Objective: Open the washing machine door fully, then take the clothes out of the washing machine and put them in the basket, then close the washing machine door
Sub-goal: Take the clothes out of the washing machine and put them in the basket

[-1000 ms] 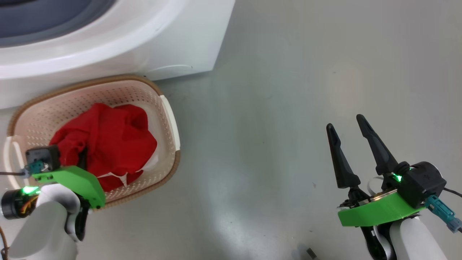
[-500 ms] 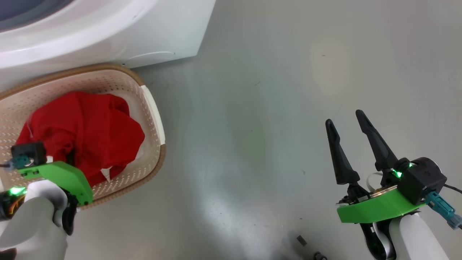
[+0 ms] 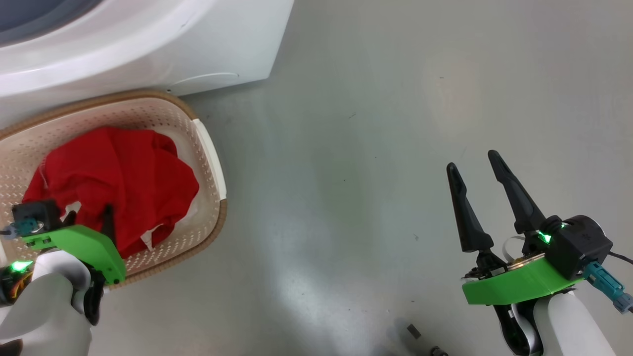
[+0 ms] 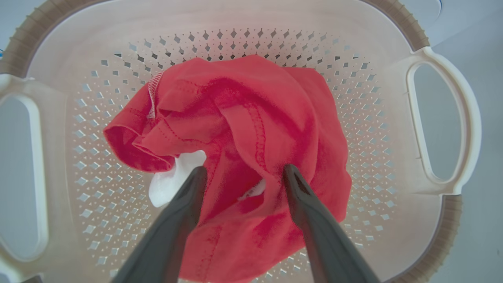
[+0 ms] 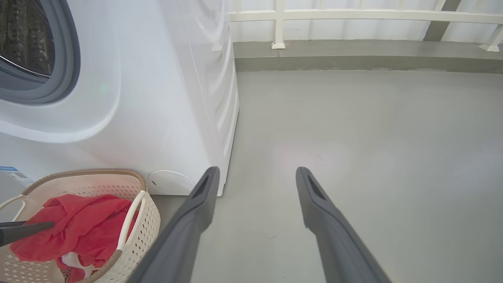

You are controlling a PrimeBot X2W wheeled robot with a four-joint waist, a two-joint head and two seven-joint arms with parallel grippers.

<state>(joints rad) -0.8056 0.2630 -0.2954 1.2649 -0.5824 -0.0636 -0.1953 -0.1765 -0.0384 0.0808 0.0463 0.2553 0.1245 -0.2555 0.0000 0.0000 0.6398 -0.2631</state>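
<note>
Floor (image 3: 356,188), basket (image 4: 235,19): clothes (image 4: 255,118) seemingly loose now

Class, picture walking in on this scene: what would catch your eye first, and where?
The bright red clothes heaped in the cream basket, with the left gripper open over them. Then the big white washing machine right beside the basket, and the right gripper open above the grey floor.
</note>
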